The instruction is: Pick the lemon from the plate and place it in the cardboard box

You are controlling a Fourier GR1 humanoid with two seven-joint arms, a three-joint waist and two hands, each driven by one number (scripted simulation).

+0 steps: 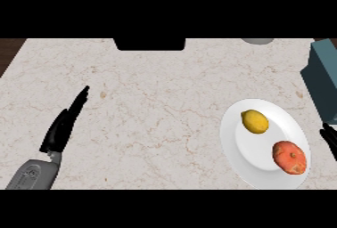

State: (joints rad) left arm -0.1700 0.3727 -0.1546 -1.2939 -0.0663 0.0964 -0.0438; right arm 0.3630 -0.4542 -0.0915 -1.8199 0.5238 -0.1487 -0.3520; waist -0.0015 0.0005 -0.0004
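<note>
Lemon (255, 121) on plate (245, 147), long axis tilted upper-left to lower-right.

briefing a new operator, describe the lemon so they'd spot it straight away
Look at the white plate on the right side of the marble counter. Two fruits lie on it, apart; the lemon is the one nearer the plate's far edge. It is small, plain yellow and oval, while its neighbour is larger and orange-red.

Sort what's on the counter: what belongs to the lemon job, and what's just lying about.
For the job:
lemon
plate
right hand, at the right edge
blue-grey object, far right

Just lying about:
red-orange fruit on the same plate
left hand, resting open

The blue-grey object is the cardboard box.
</note>
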